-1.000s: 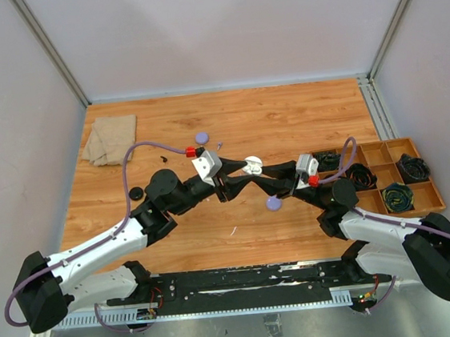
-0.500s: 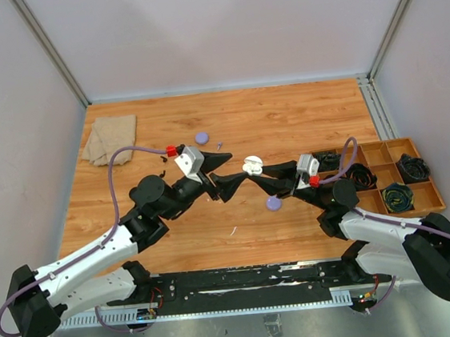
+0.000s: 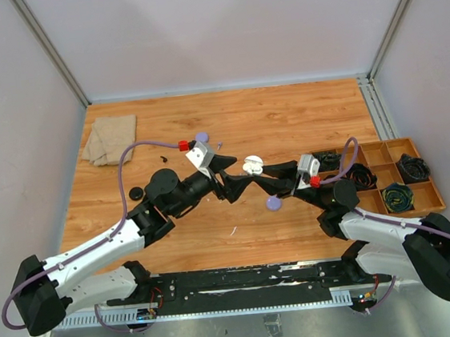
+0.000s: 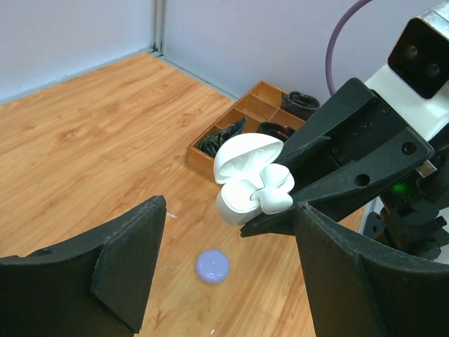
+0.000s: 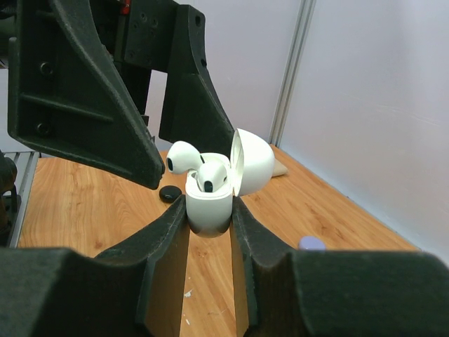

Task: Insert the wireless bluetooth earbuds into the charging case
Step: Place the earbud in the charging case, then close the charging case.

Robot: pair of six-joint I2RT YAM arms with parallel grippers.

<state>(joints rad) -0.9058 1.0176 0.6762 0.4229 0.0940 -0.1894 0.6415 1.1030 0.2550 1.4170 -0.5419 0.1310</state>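
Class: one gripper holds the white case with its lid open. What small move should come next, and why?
Probably the left gripper should nudge the raised earbud down: it sits higher than the other earbud in the open case, which the right gripper clamps.

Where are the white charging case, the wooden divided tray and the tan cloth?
white charging case (image 5: 208, 210): right wrist view, lower shell.
wooden divided tray (image 3: 379, 153): top external view, floor of an empty compartment.
tan cloth (image 3: 111, 139): top external view, its middle.

Left arm (image 3: 97, 254) stretched forward-right, jaws spread wide. Right arm (image 3: 376, 225) stretched forward-left, jaws pinched narrow.
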